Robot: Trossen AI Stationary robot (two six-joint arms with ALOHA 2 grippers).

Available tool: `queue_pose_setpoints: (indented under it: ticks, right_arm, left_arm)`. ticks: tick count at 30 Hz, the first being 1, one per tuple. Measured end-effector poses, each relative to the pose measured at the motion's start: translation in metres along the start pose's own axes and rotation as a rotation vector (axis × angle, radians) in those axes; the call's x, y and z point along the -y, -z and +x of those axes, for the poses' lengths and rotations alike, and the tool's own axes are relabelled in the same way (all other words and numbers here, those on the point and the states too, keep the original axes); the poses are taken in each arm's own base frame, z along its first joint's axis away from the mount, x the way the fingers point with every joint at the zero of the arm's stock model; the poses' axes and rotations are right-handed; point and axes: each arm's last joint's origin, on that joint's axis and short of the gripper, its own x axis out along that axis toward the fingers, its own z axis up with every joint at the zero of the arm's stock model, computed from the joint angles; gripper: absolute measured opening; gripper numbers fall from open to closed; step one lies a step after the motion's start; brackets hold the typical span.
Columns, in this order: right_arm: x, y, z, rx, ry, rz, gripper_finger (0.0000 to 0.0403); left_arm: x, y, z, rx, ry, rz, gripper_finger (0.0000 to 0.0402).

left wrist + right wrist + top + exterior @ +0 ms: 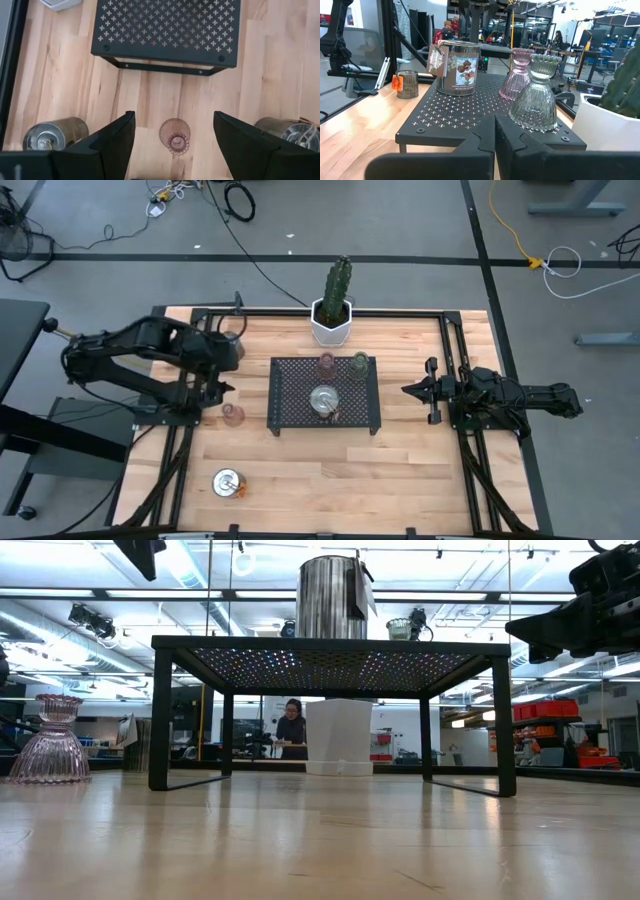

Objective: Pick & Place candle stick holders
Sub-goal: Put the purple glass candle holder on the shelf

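A pinkish glass candle stick holder [175, 136] stands on its base on the wooden table [330, 470], left of the black mesh tray [290, 415]. My left gripper [174, 116] hovers open above it, fingers pointing steeply down on either side without touching. On the tray stand a silver holder [323, 400], a pink glass one [327, 363] and a greenish glass one [360, 365]. Two more silver holders stand on the table, one toward the far left [52, 135], one near the front left [228, 482]. My right gripper [408, 390] rests shut, pointing level at the tray's right side.
A white hexagonal pot with a cactus [332, 320] stands behind the tray at the far edge. Black frame rails [455, 350] run along the table's sides. Bare wood [380, 480] lies in front of the tray. A person [292, 728] is in the room beyond.
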Motion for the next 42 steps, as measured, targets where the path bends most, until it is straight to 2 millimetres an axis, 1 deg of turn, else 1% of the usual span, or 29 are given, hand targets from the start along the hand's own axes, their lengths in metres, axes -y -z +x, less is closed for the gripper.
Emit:
queue_pose_setpoints:
  ticks: [10,25,34,37,42]
  right_arm:
    - [0.0,0.0,0.0,0.0,0.0,0.0,0.0002]
    - [0.0,0.0,0.0,0.0,0.0,0.0,0.0002]
    - [0.0,0.0,0.0,0.0,0.0,0.0,0.0002]
    - [0.0,0.0,0.0,0.0,0.0,0.0,0.0002]
    - [0.0,0.0,0.0,0.0,0.0,0.0,0.0002]
  left_arm:
    - [0.002,0.002,0.001,-0.041,0.047,-0.003,0.0273]
    - [0.017,0.005,0.0,-0.052,0.089,0.082,0.0273]
    - [0.023,0.002,0.005,-0.074,0.096,0.104,0.0274]
    - [0.023,0.002,0.005,-0.079,0.097,0.105,0.0287]
    - [0.023,0.001,0.007,-0.085,0.096,0.106,0.0336]
